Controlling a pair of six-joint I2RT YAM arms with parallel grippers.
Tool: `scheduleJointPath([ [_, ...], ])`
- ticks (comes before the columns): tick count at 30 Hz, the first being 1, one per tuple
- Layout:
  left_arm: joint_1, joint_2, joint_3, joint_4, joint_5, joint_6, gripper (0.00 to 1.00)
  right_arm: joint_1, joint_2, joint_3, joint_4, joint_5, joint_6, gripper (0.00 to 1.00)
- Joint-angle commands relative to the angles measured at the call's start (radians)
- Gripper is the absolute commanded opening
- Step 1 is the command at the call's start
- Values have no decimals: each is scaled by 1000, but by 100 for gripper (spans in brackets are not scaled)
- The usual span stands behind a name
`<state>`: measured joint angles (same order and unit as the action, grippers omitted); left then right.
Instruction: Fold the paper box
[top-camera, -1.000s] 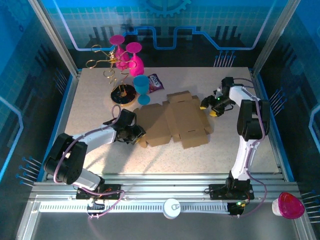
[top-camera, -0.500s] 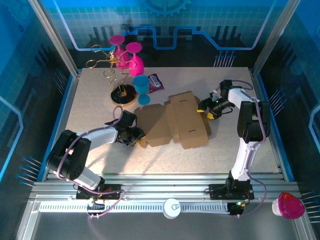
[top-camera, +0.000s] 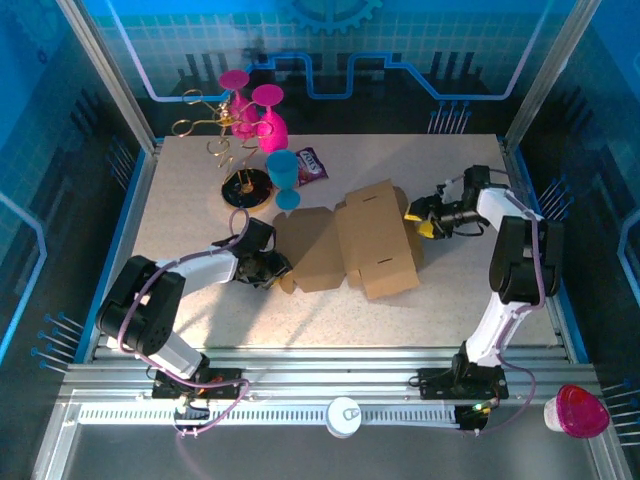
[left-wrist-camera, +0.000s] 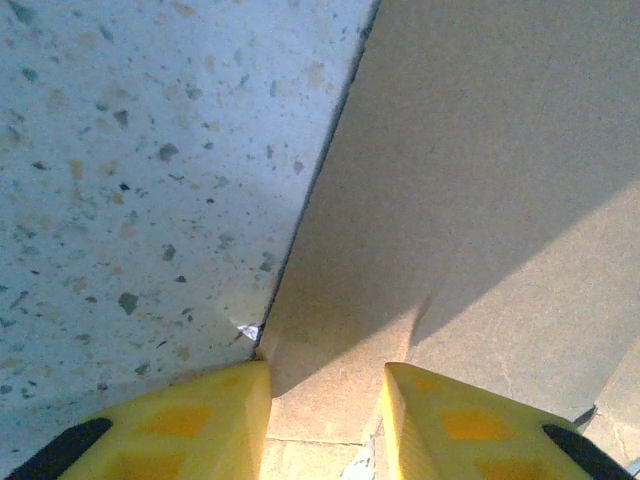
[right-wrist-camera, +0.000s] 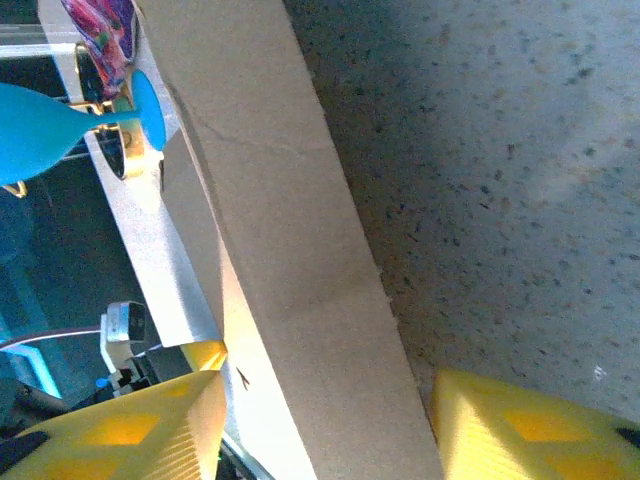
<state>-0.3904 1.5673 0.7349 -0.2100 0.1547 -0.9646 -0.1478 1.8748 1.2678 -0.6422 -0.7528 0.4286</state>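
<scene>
Though small overhead, left gripper (left-wrist-camera: 325, 372) and right gripper (right-wrist-camera: 330, 380) (wrist views) stand parted over the paper box (top-camera: 375, 240).

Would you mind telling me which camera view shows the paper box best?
The top external view: it takes in the whole paper box, its flat left panel and its raised right side. The left wrist view gives a close-up of one flat panel's edge; the right wrist view, one tilted panel.

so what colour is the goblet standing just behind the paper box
Light blue. The goblet shows best in the top external view.
</scene>
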Motion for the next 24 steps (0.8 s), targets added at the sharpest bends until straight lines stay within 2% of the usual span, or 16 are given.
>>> scheduleJointPath([
  [1,5,25,17,-52,-10,24,36,-38,-53,-28,31,-90,22,53],
  [9,2,47,42,-49,-8,27,36,-64,-93,-129,115,-144,63,28],
  [14,-2,62,61,-52,-7,30,36,-60,-101,-164,168,-151,93,22],
  [22,-10,45,83,-75,-22,39,35,-64,-152,-159,142,-90,86,0],
  [24,-15,21,96,-93,-36,44,37,-63,-191,-164,160,-67,118,0],
])
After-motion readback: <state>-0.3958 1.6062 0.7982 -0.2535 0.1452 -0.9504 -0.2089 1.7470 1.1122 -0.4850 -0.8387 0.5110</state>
